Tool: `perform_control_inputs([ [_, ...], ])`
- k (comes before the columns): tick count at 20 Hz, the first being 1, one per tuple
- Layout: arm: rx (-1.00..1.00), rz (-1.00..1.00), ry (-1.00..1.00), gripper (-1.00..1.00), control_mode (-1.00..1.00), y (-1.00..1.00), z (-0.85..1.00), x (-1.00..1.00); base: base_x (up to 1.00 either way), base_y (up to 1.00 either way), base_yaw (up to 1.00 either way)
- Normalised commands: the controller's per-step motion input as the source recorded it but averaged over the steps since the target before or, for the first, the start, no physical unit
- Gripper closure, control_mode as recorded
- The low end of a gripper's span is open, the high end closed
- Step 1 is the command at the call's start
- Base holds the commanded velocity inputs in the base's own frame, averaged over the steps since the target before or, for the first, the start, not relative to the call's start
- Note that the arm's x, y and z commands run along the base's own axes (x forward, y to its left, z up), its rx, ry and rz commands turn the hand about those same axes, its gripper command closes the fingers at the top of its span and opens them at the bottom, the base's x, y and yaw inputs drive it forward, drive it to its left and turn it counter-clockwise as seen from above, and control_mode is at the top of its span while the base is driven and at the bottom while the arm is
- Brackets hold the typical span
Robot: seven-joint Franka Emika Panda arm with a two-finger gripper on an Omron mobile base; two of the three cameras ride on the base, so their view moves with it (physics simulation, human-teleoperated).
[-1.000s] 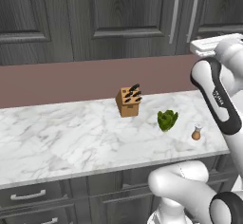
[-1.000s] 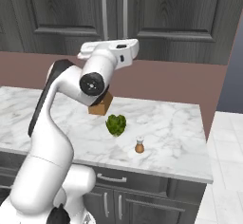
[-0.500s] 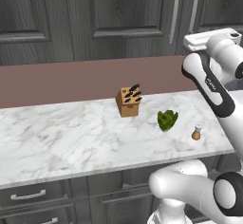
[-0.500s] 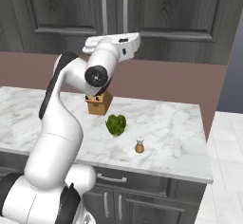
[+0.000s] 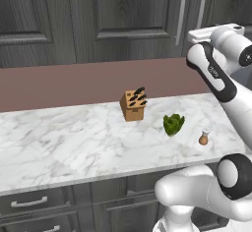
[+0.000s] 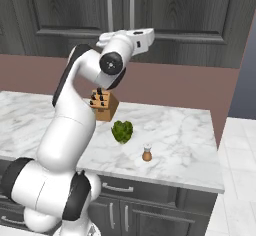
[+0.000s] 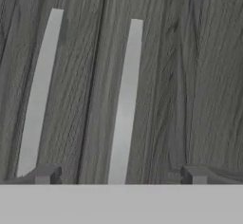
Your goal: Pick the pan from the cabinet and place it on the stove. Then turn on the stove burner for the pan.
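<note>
The white arm's two-finger gripper (image 7: 118, 174) is raised level with the dark grey wood-grain wall cabinet (image 6: 165, 15), jaws spread wide and holding nothing, because its doors are shut and one must be pulled open first. A long silver bar handle (image 7: 126, 102) runs up between the spread fingertips (image 7: 47, 174), likely so they can close on it. The pan is presumably behind those doors.

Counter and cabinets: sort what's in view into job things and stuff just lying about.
For the job:
- cabinet, doors shut
- its bar handle
- claw, open, facing the handles

Lying about:
- knife block
- green vegetable
- small brown shaker
</note>
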Motion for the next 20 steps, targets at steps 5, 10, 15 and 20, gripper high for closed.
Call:
perform_control_inputs([
  [5, 0.0, 0.0, 0.03, -1.0, -1.0, -0.12, 0.0, 0.4, 0.0, 0.0, 0.0],
  [10, 0.0, 0.0, -0.01, -1.0, -1.0, 0.0, 0.0, 0.27, 0.0, 0.0, 0.0],
  [15, 0.0, 0.01, -0.09, -1.0, -1.0, 0.0, 0.0, 0.11, 0.0, 0.0, 0.0],
  [20, 0.0, 0.02, -0.07, -1.0, -1.0, 0.0, 0.0, 0.19, 0.0, 0.0, 0.0],
])
